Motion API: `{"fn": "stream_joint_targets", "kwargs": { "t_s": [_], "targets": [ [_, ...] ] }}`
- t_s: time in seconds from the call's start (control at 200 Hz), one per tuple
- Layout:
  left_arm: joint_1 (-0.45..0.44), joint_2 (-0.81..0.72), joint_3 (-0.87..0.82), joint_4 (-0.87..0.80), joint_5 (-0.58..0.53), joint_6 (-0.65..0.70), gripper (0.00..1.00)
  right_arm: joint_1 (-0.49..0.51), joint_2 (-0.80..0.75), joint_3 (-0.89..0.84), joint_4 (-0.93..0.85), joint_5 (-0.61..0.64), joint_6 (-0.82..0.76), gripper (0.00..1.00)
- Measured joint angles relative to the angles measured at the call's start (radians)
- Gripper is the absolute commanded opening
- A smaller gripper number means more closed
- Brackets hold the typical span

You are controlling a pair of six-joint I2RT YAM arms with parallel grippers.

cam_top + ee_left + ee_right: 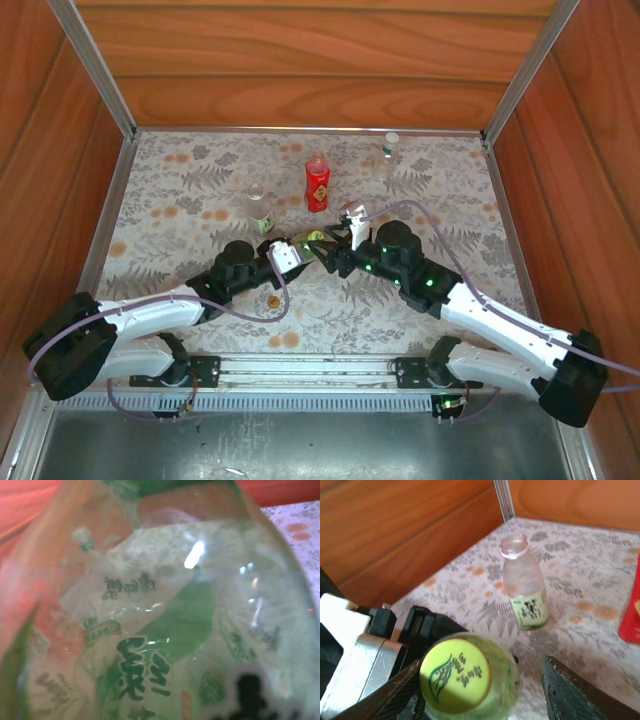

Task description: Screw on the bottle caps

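Reaching right up to the green bottle (314,241), the left gripper (299,254) is hiding its fingers, so I cannot tell how tightly it is holding. The yellow-green cap (454,675) is sitting on this bottle's neck. The right gripper (482,684) is standing wide open around the cap, with a gap showing on one side. Far right, a capped clear bottle (390,153) is standing upright.

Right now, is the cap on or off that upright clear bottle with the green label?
Off. The clear bottle shows a bare, open neck ring; no cap sits on it.
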Motion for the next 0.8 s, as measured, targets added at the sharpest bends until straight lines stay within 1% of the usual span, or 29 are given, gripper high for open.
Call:
{"fn": "stream_joint_targets", "kwargs": {
  "t_s": [0.055,0.175,0.2,0.29,0.34,0.38,0.4,0.485,0.53,0.605,0.725,0.799],
  "targets": [
    [0.0,0.003,0.006,0.0,0.006,-0.01,0.51,0.0,0.016,-0.014,0.057,-0.006,0.018,0.56],
    [0.0,0.014,0.018,-0.001,0.014,-0.021,0.51,0.0,0.041,-0.018,0.135,-0.024,0.046,0.33],
    [0.0,0.015,0.018,0.0,0.015,-0.023,0.51,0.0,0.042,-0.018,0.144,-0.025,0.044,0.29],
    [0.0,0.015,0.021,0.002,0.02,-0.031,0.52,0.0,0.041,-0.018,0.154,-0.034,0.052,0.23],
    [0.0,0.015,0.022,0.003,0.021,-0.032,0.52,0.0,0.04,-0.018,0.154,-0.036,0.05,0.21],
    [0.0,0.015,0.022,0.005,0.021,-0.032,0.55,0.0,0.037,-0.018,0.151,-0.037,0.043,0.19],
    [0.0,0.015,0.022,0.005,0.021,-0.031,0.58,0.0,0.035,-0.018,0.146,-0.037,0.039,0.18],
    [0.0,0.015,0.022,0.007,0.021,-0.036,0.79,0.0,0.023,-0.011,0.12,-0.031,0.021,0.18],
    [0.0,0.015,0.021,0.008,0.021,-0.033,0.89,0.0,0.014,-0.007,0.105,-0.023,0.002,0.18],
    [0.0,0.013,0.019,0.008,0.019,-0.037,1.0,0.0,-0.002,0.0,0.071,0.011,-0.037,0.21],
    [0.001,-0.012,0.005,0.008,0.008,-0.073,1.0,-0.006,-0.022,0.025,0.003,0.111,-0.119,0.19],
    [0.001,-0.031,-0.006,0.01,-0.003,-0.118,1.0,-0.034,-0.021,0.056,-0.043,0.182,-0.186,0.19]
  ]
}}
